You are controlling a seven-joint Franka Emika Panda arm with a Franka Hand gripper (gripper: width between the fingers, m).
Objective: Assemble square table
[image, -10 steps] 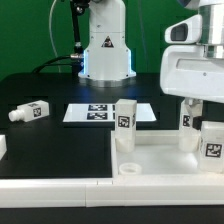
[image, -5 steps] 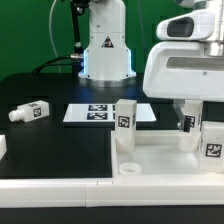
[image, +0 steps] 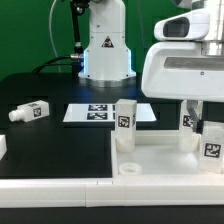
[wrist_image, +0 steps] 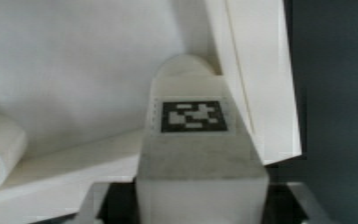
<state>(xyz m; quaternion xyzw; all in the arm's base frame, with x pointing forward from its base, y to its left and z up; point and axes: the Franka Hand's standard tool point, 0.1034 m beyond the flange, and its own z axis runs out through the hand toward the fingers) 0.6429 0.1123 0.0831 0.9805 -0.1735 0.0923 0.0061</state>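
With the gripper (wrist_image: pixel 199 190) jaws closing on a tagged leg (wrist_image: pixel 197 130) over the slab (image: pixel 165 160), you risk tipping it if they bite off-centre.

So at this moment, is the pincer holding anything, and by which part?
The pincer has a tagged white table leg between its fingers at the leg's near end; whether it actually grips it cannot be told.

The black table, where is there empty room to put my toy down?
The black table is bare between the lying leg, the marker board and the tabletop slab. It is crowded around the upright legs on the slab.
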